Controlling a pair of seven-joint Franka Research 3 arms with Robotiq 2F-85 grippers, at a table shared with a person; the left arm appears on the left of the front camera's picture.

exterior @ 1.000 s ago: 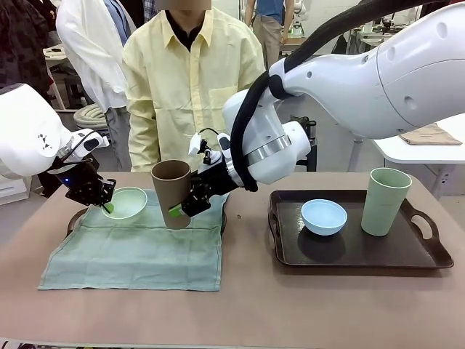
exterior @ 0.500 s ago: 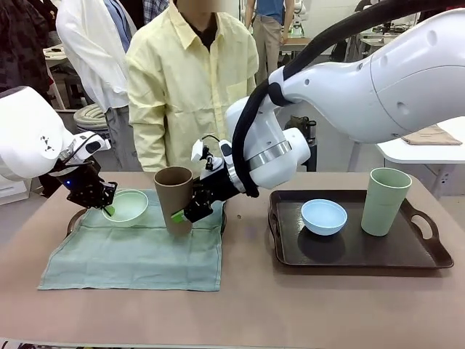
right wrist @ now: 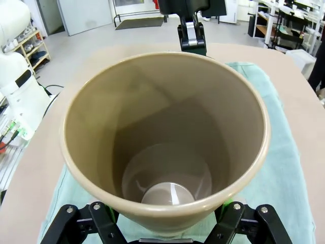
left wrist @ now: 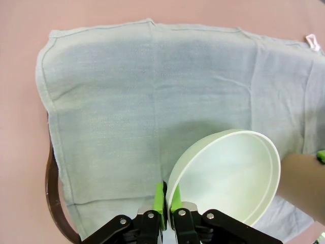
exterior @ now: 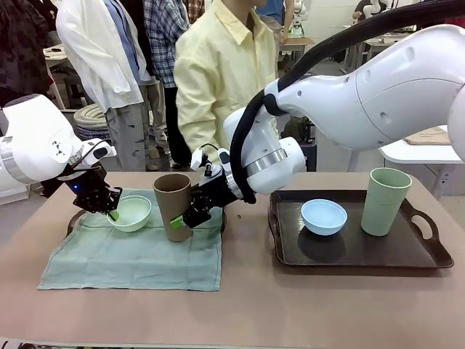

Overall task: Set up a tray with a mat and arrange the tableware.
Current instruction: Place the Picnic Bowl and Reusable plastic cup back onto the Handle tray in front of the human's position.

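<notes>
The brown cup [exterior: 172, 206] is flanked low on its wall by the open right gripper [exterior: 182, 217], one green pad on each side, at the far right part of the mat [exterior: 138, 254]. Whether its base rests on the mat cannot be told. The mint green bowl [exterior: 131, 212] is being released at its rim by the left gripper [exterior: 110, 211], one pad inside and one outside. It rests on the far left part of the mat.

Both pieces are judged to be light, stiff matte plastic, not fragile but easily tipped. The tall cup is best taken around the wall, below the flared lip, since its taper could let it slide in a loose grip. A rim pinch suits the shallow bowl, though it may swing about so small a hold.

The mat is soft cloth and may bunch or drag if anything is slid across it, so pieces should be set straight down. The rim of a dark tray [exterior: 75, 218] shows from under the mat's far left edge. The near half of the mat lies bare, with room for more pieces. Bowl and cup are near each other, so little clearance is left between the grippers. Well to the right of the mat, the light blue bowl [exterior: 324, 216] and pale green cup [exterior: 386, 201] wait on a second tray [exterior: 349, 251].
</notes>
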